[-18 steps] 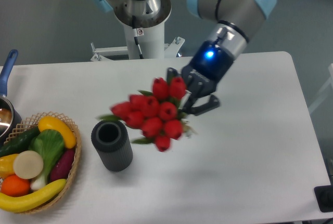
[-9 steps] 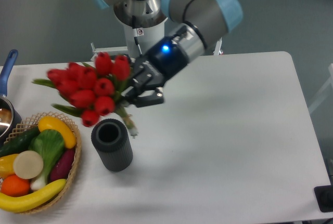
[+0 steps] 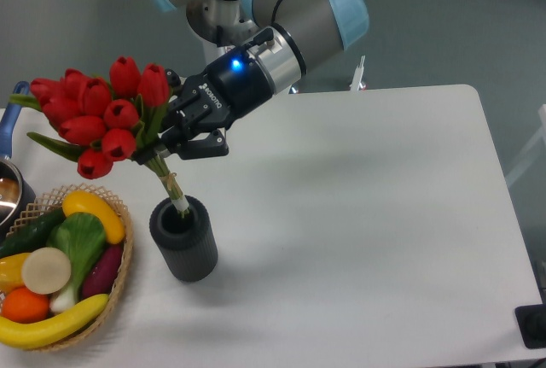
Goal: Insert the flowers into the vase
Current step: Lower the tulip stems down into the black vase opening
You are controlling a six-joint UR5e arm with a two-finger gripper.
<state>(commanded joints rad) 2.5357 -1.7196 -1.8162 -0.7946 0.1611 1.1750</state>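
Observation:
The flowers [image 3: 98,116], a bunch of red tulip buds with green leaves, hang tilted up and to the left above the vase. Their pale stem end [image 3: 176,197] reaches down into the round hole at the vase's top. The vase [image 3: 183,238] is a short dark grey cylinder standing upright on the white table, left of centre. My gripper [image 3: 175,137] is shut on the flowers just below the buds, above the vase and slightly to its right.
A wicker basket [image 3: 115,287] of fruit and vegetables sits right beside the vase on its left. A metal pot with a blue handle [image 3: 10,120] shows at the left edge. The arm's base [image 3: 230,31] stands behind the table.
The gripper swung the flowers from right of the vase to the left and turned them upright. The stem end now sits at the vase's hole.

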